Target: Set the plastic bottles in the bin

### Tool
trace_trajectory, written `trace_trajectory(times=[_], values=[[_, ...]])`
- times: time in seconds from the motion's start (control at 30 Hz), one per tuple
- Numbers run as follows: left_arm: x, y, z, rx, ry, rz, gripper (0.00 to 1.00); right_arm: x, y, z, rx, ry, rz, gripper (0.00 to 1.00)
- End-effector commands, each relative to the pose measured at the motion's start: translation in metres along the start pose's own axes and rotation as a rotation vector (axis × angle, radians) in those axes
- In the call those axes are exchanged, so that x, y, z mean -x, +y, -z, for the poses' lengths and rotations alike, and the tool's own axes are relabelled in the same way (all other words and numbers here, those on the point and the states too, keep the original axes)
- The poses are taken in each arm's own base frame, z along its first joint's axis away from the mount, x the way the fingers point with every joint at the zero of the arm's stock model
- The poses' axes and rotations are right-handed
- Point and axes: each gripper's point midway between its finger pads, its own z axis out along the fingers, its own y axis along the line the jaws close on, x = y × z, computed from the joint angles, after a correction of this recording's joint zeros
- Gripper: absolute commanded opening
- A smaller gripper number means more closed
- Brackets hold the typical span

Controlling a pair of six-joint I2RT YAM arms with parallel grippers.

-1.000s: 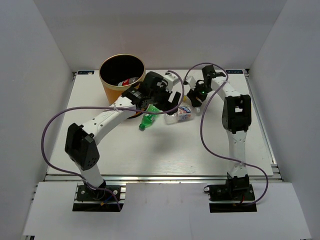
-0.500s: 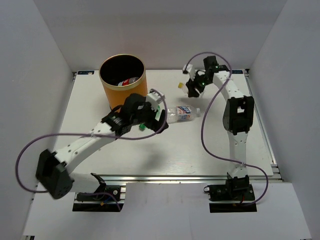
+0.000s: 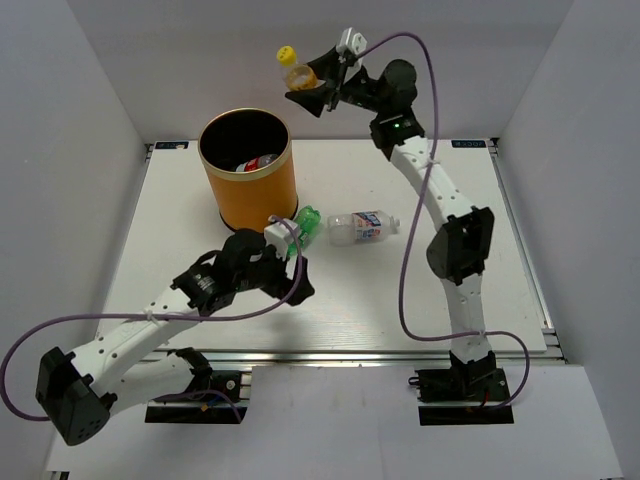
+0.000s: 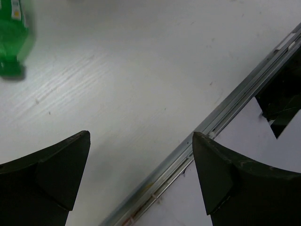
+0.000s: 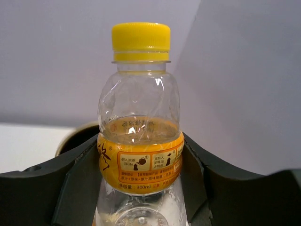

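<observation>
Bin (image 3: 250, 200) sits at seven o'clock from the yellow bottle (image 3: 297, 72), which the right fingers (image 5: 70, 183) clamp at its label, long axis crosswise to them, high over the surface's (image 3: 350, 290) far edge. I'd say a short swing drops it in. Left fingers (image 4: 47, 174) gape wide, empty; green bottle (image 4: 11, 37) at their eleven.

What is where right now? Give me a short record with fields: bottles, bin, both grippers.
right gripper: shut on the yellow-capped bottle, lifted high, not yet over the bin
left gripper: open, empty, above the bare table
bin: upright, red-labelled bottle inside
on the table: green bottle and blue-white-labelled bottle, both lying down
</observation>
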Motion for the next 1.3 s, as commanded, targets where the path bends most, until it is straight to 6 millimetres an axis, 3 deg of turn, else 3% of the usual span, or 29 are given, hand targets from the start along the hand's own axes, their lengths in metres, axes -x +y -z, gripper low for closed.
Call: trace_trajectory(times=[0.0, 0.03, 0.1, 0.13, 0.27, 0.33, 0.37, 0.43, 0.5, 0.6, 0.67, 0.7, 0.73, 0.77, 0.8, 0.83, 0.87, 0.9, 0.93, 0.97, 1.0, 1.07, 1.13, 1.17, 1.23, 1.27], values=[[-0.012, 0.0, 0.022, 0.023, -0.023, 0.074, 0.99, 0.031, 0.007, -0.032, 0.021, -0.195, -0.045, 0.2], [-0.017, 0.0, 0.023, 0.023, -0.023, 0.098, 0.99, 0.008, 0.018, -0.049, 0.035, -0.184, -0.068, 0.2], [-0.019, 0.002, 0.031, 0.036, -0.041, 0.106, 0.99, 0.0, 0.02, -0.06, 0.0, -0.19, -0.047, 0.22], [-0.021, 0.001, 0.034, 0.037, -0.037, 0.122, 0.99, -0.004, 0.036, -0.072, 0.021, -0.198, -0.05, 0.22], [-0.023, 0.006, 0.04, 0.073, -0.024, 0.135, 0.99, -0.024, 0.056, -0.093, 0.041, -0.204, -0.041, 0.24], [-0.021, 0.006, 0.043, 0.082, -0.025, 0.135, 0.99, -0.038, 0.061, -0.1, 0.034, -0.193, -0.056, 0.36], [-0.021, 0.009, 0.04, 0.1, -0.013, 0.137, 0.99, -0.047, 0.061, -0.101, 0.025, -0.18, -0.08, 0.64], [-0.019, 0.009, 0.037, 0.105, 0.002, 0.14, 0.99, -0.056, 0.068, -0.103, 0.043, -0.163, -0.092, 0.87], [-0.017, 0.013, 0.026, 0.121, 0.014, 0.141, 0.99, -0.062, 0.065, -0.1, 0.033, -0.148, -0.103, 0.9], [-0.005, 0.021, 0.009, 0.163, 0.005, 0.127, 0.99, -0.052, 0.059, -0.097, 0.015, -0.156, -0.102, 0.9], [0.007, 0.027, 0.0, 0.2, -0.008, 0.086, 0.99, -0.026, 0.047, -0.087, -0.01, -0.182, -0.075, 0.9], [0.013, 0.03, -0.005, 0.217, -0.022, 0.073, 0.99, -0.024, 0.043, -0.083, -0.023, -0.179, -0.075, 0.9], [0.018, 0.038, -0.009, 0.26, -0.03, 0.058, 0.99, -0.001, 0.038, -0.077, -0.04, -0.196, -0.052, 0.9], [0.018, 0.042, -0.019, 0.284, -0.007, 0.026, 0.99, 0.013, 0.016, -0.06, -0.107, -0.185, -0.035, 0.9], [0.021, 0.046, -0.025, 0.3, -0.006, 0.007, 0.99, 0.027, 0.011, -0.051, -0.132, -0.18, -0.025, 0.9], [0.029, 0.051, -0.029, 0.337, -0.024, -0.011, 0.99, 0.019, 0.004, -0.043, -0.158, -0.133, -0.056, 0.88], [0.024, 0.058, -0.041, 0.368, 0.006, -0.013, 0.99, 0.017, -0.023, -0.017, -0.217, -0.098, -0.036, 0.84], [0.026, 0.071, -0.044, 0.436, 0.009, -0.032, 0.99, 0.025, -0.027, -0.003, -0.236, -0.072, -0.045, 0.77], [0.029, 0.074, -0.049, 0.452, 0.015, -0.043, 0.99, 0.002, -0.049, 0.03, -0.293, 0.026, -0.107, 0.38], [0.03, 0.078, -0.054, 0.473, 0.02, -0.056, 0.99, -0.002, -0.055, 0.045, -0.308, 0.055, -0.122, 0.19], [0.022, 0.086, -0.064, 0.514, 0.057, -0.077, 0.99, -0.014, -0.056, 0.075, -0.317, 0.11, -0.172, 0.0], [0.024, 0.094, -0.073, 0.548, 0.07, -0.107, 0.99, -0.037, -0.056, 0.119, -0.366, 0.211, -0.224, 0.0], [0.02, 0.106, -0.08, 0.612, 0.085, -0.117, 0.99, -0.059, -0.038, 0.165, -0.392, 0.307, -0.262, 0.01], [0.021, 0.111, -0.082, 0.637, 0.083, -0.135, 0.99, -0.063, -0.043, 0.191, -0.425, 0.34, -0.229, 0.05], [0.026, 0.115, -0.085, 0.638, 0.068, -0.153, 0.99, -0.072, -0.01, 0.212, -0.395, 0.387, -0.248, 0.1], [0.031, 0.115, -0.09, 0.633, 0.047, -0.16, 0.99, -0.079, -0.004, 0.227, -0.405, 0.418, -0.27, 0.15]])
